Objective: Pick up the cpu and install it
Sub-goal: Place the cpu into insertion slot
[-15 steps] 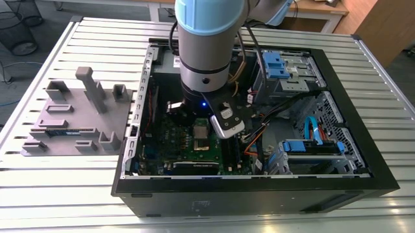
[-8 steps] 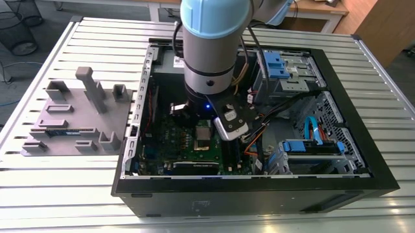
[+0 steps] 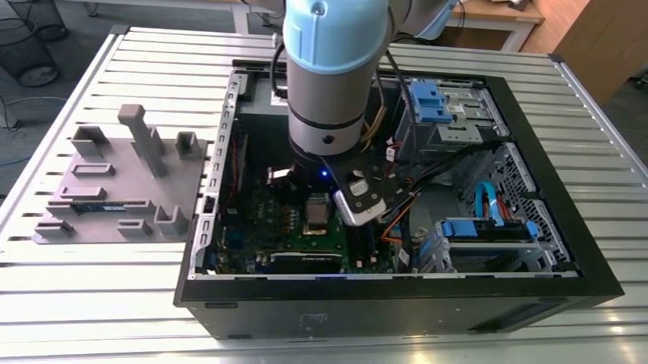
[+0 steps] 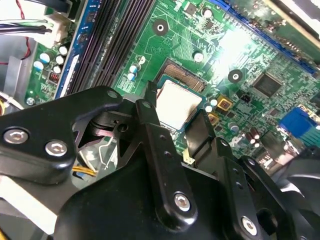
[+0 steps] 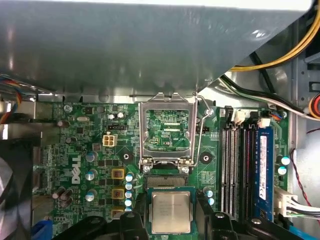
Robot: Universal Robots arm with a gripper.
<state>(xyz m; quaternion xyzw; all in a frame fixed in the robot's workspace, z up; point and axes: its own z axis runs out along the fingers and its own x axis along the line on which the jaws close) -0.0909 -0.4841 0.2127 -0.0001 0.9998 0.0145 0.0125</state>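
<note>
1. First wrist view: faint engraving, too fine to make out, marks the small square cpu [image 5: 171, 212] with its shiny silver metal top. White lettering sits on the green circuit board [image 5: 90, 125].
2. The black gripper [image 5: 171, 217] has its fingers [image 4: 199, 127] closed on the cpu's two opposite edges.
3. The cpu lies flat, top upward. Being square, it has no long axis, and its edges run parallel to the open silver metal socket frame [image 5: 167, 130] just beside it.
4. It is not seated in the socket but just above it.
</note>
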